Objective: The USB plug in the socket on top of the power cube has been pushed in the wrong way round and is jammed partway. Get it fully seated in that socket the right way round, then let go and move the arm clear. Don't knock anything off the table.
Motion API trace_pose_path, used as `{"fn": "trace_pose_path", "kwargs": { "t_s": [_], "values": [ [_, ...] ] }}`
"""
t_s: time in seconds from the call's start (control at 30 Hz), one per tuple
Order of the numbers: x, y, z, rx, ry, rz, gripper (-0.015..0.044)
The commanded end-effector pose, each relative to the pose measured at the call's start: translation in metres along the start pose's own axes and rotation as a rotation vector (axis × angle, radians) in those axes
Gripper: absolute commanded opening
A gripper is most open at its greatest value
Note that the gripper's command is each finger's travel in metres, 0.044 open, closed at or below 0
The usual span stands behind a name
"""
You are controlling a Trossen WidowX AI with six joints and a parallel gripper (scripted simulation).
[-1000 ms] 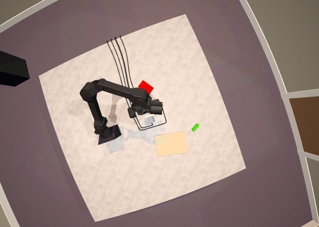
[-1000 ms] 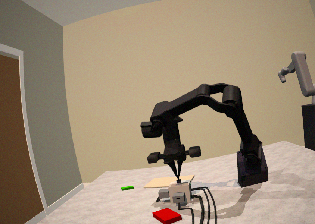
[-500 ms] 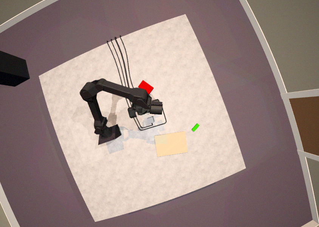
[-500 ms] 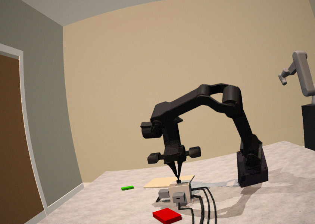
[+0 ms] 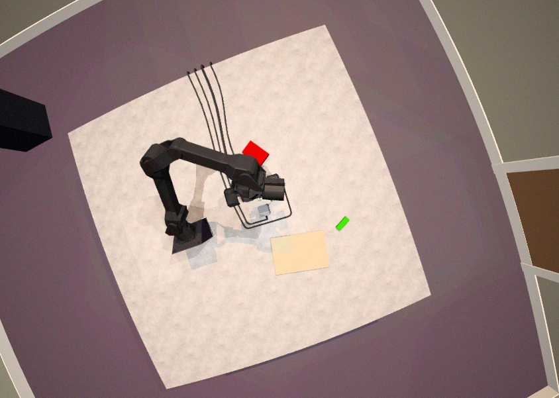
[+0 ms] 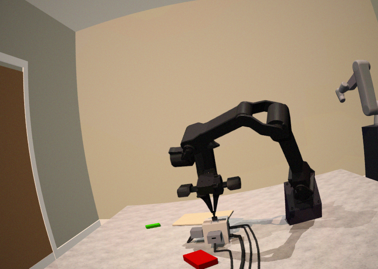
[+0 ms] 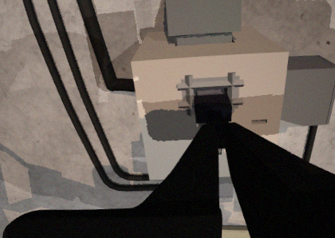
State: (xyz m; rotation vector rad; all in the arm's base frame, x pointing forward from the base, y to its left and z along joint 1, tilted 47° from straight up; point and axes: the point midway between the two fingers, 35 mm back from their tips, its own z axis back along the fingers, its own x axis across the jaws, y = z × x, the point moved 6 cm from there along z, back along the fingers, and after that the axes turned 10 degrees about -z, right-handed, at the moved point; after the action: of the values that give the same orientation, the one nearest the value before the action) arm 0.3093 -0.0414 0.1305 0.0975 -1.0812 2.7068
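The pale power cube [image 6: 225, 229] [image 7: 259, 71] stands on the table under my gripper. The black USB plug [image 6: 214, 218] [image 7: 212, 109] is at its top face, at the socket [image 7: 211, 83], which has a grey raised frame. My gripper [image 6: 213, 213] [image 7: 218, 133] points down, shut on the plug's upper end. In the wrist view, a little of the plug's lighter part shows between the black body and the frame. How deep the plug sits and which way round it is cannot be told. In the top view the arm hides the plug and fingertips.
Grey plugs [image 6: 214, 237] [image 6: 196, 232] [image 7: 203, 11] [image 7: 308, 93] stick out from the cube's sides. Black cables [image 5: 218, 113] [image 6: 243, 250] [image 7: 65, 113] run beside it. A red block [image 5: 255, 151] [image 6: 199, 259], a green block [image 5: 342, 223] [image 6: 152, 225] and a tan board [image 5: 299, 253] [image 6: 189, 219] lie nearby.
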Motion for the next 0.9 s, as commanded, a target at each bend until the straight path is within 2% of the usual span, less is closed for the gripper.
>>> {"fn": "trace_pose_path", "kwargs": {
  "t_s": [0.0,0.87],
  "values": [
    [0.0,-0.0008,0.0002,-0.002,0.005,0.0,0.0],
    [0.0,-0.001,-0.0029,-0.002,0.005,0.0,0.0]
  ]
}}
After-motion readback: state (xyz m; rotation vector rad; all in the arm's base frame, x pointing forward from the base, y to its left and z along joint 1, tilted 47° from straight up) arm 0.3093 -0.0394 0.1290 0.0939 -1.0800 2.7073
